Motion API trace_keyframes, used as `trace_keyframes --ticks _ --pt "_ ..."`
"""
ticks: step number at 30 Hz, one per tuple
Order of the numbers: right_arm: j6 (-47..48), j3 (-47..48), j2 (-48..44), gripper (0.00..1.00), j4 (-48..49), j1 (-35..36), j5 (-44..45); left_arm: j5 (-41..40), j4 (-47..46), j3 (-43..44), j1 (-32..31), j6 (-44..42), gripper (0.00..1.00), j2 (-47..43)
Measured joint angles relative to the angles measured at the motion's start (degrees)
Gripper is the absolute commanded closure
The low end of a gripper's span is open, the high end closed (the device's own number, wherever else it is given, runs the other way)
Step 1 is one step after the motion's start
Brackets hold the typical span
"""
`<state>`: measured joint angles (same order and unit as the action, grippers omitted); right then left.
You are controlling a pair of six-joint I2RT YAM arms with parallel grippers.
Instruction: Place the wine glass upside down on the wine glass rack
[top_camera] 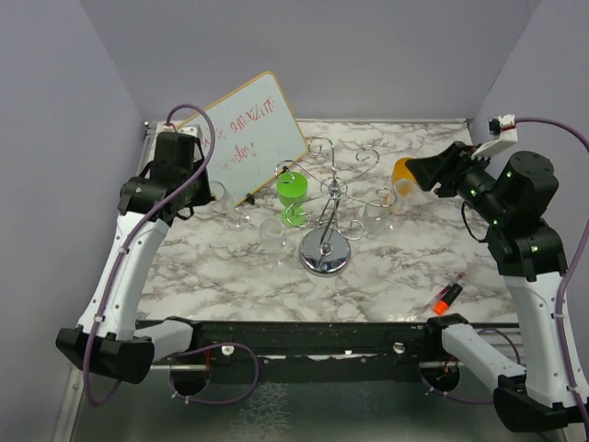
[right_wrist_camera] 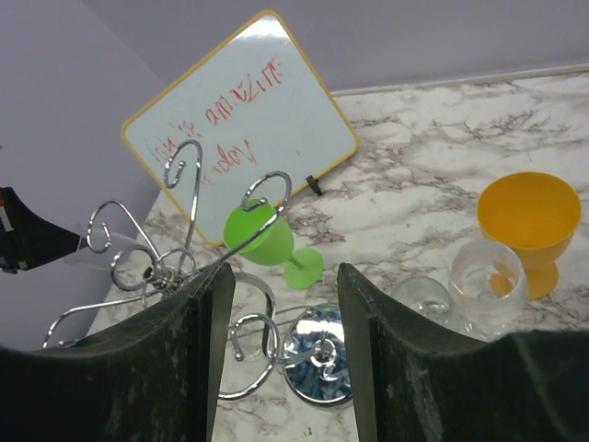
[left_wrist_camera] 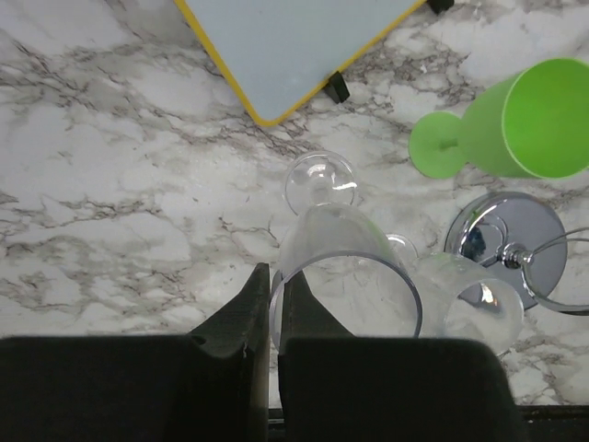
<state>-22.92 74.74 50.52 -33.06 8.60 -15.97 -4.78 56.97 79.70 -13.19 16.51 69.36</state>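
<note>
The chrome wire rack [top_camera: 329,198] stands mid-table on its round mirrored base [top_camera: 324,254]. It also shows in the right wrist view [right_wrist_camera: 184,267]. My left gripper [top_camera: 201,187] is left of the rack. In the left wrist view it [left_wrist_camera: 274,296] is shut on the rim of a clear wine glass [left_wrist_camera: 342,249], one finger inside the bowl and one outside. The glass's foot [left_wrist_camera: 319,182] points away, and I cannot tell if it touches the table. My right gripper [top_camera: 421,172] is open and empty to the right of the rack. It [right_wrist_camera: 285,313] faces the rack's arms.
A green glass [top_camera: 293,191] stands by the rack, next to a second clear glass [left_wrist_camera: 465,299]. An orange cup [right_wrist_camera: 529,216] and a clear glass [right_wrist_camera: 488,281] stand at the right. A whiteboard [top_camera: 247,136] leans at the back left. A red marker [top_camera: 448,295] lies front right.
</note>
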Motion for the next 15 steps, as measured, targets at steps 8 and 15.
trace_keyframes --ticks 8,15 --pt "-7.82 0.68 0.55 0.32 12.07 0.0 -4.63 -4.92 -0.39 12.07 0.0 1.62 1.0 -5.81" --pt "-14.8 -0.15 -1.53 0.24 22.67 0.0 -6.01 -6.29 -8.66 22.03 0.0 5.77 1.0 -6.8"
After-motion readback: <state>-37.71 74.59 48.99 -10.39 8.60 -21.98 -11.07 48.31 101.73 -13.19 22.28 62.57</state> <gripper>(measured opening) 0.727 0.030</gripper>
